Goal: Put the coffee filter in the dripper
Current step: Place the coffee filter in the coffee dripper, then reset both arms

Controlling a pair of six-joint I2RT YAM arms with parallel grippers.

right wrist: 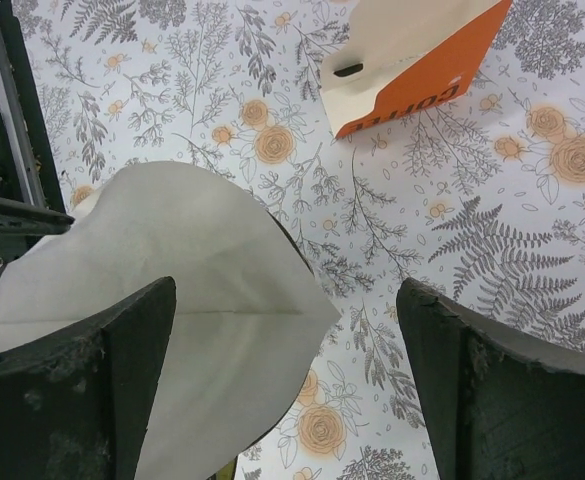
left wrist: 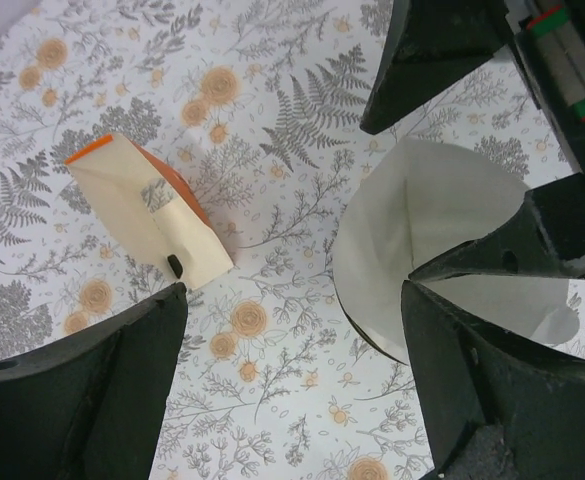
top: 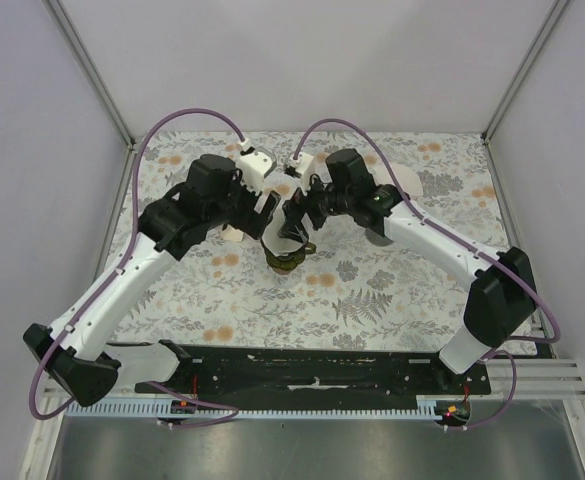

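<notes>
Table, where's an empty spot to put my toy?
Bare cloth lies in front of the dripper, between the left arm, right arm and black base rail. The middle is crowded: open jaws, filter and filter box sit close together.

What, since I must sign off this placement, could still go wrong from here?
1. The coffee filter stands high and seems lopsided in the dripper, so it may spring or tip out.
2. The open left gripper and right gripper both flank the filter closely. On withdrawal, a finger could snag its rim and drag it, perhaps tipping the dripper.
</notes>
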